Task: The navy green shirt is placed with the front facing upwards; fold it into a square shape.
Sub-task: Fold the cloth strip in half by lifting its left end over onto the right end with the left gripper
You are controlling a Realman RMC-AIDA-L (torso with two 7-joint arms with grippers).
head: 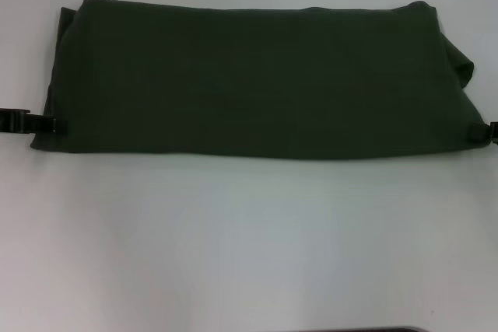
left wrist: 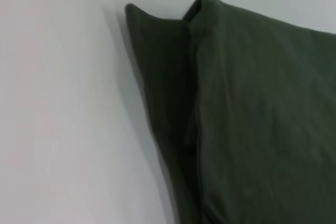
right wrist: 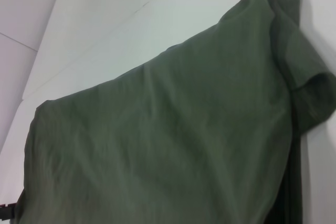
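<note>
Shirt (head: pixel 249 83) lies on the counter (head: pixel 249 246) as a wide band, plain side up, stretched between both grippers. Left gripper (head: pixel 56 124) and right gripper (head: pixel 484 133) sit at its near corners; the right jaws are shut; whether the left jaws are gripping cannot be told. Judged mid-fold; next move calls for bringing one end over the other.

Bright, even overhead light washes the white worktop (head: pixel 249 254) almost featureless. The navy green shirt (head: pixel 249 83) reads very dark; a faint shadow falls toward six o'clock. All views are soft.
</note>
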